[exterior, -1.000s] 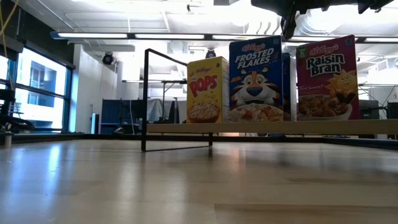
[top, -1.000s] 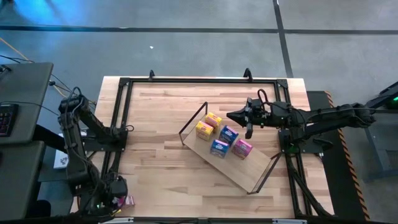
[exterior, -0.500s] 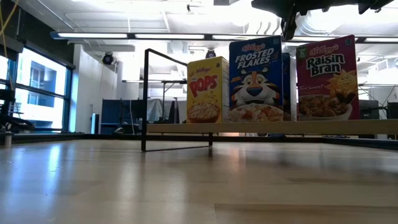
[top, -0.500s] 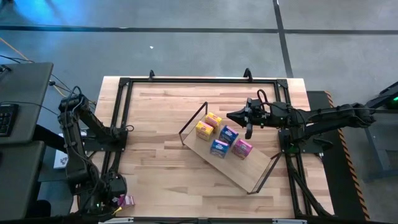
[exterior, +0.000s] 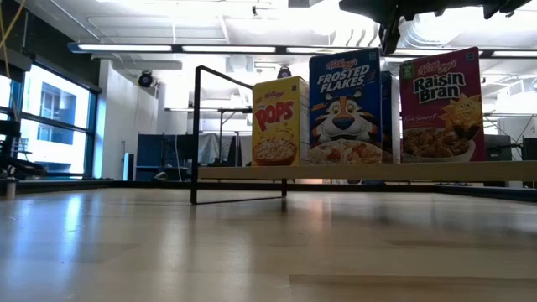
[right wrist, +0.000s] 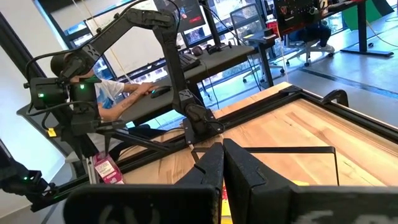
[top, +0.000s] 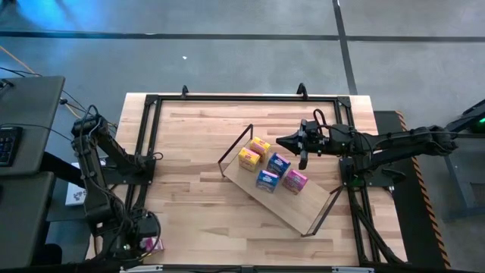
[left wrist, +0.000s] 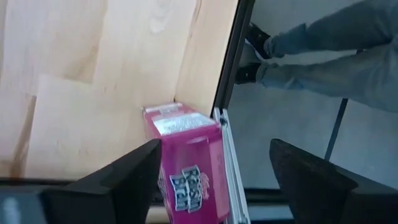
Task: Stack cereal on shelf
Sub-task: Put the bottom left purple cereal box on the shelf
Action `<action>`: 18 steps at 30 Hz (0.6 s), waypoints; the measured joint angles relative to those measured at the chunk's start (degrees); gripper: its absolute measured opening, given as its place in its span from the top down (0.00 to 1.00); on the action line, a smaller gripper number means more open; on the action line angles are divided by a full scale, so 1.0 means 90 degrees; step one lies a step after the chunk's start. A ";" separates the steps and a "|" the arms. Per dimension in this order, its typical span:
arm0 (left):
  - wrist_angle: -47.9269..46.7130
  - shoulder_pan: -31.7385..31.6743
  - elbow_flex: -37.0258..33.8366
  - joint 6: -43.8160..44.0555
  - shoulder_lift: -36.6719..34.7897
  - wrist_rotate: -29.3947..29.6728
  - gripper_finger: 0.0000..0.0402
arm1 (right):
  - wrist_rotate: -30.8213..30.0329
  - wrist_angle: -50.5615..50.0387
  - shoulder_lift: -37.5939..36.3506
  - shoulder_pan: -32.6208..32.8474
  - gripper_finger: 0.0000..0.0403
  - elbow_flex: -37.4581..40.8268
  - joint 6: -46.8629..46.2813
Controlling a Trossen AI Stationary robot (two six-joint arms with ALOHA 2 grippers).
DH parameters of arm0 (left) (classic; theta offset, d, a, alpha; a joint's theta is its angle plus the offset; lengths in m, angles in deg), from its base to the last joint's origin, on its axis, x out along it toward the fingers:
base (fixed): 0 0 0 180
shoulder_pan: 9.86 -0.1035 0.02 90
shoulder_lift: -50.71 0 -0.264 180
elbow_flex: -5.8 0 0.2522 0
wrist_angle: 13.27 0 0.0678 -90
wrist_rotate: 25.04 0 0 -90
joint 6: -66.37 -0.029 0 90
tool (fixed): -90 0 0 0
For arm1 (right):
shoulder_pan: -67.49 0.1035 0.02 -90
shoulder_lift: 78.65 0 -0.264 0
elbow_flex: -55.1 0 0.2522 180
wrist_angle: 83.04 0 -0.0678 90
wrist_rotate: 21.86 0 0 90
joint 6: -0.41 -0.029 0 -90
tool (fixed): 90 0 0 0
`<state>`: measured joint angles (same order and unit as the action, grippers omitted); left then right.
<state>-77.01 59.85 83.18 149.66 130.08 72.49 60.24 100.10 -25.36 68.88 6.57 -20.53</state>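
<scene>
In the low view, the shelf [exterior: 369, 172] ran off the right edge, so its far end frame was unseen, and the right arm [exterior: 419, 10] was cut by the top edge. A blue box [exterior: 387, 113] behind the front row showed only as a sliver between two boxes. In the left wrist view, the pink box [left wrist: 189, 163] was cropped at the bottom and its print was blurred. A person [left wrist: 336, 53] at upper right showed only as legs and shoes.

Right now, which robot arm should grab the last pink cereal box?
Left. The left gripper hangs open above the pink box at the table's near-left corner; the right gripper waits over the shelf.
</scene>
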 joint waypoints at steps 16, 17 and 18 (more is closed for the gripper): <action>0.0029 0.0000 0.0000 0.0563 0.0143 -0.0267 0.22 | 0.0018 -0.0270 0.0000 0.0000 1.00 0.0000 -0.0001; 0.0028 0.0000 0.0000 0.0563 0.0162 -0.0258 0.22 | 0.0022 -0.0277 0.0000 0.0000 1.00 0.0000 -0.0001; 0.0019 0.0006 0.0000 0.0560 0.0181 -0.0255 0.22 | 0.0022 -0.0286 0.0000 0.0000 1.00 0.0000 -0.0001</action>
<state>-76.84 59.91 83.18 154.69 131.71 70.20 60.44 97.53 -25.36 68.88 6.57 -20.54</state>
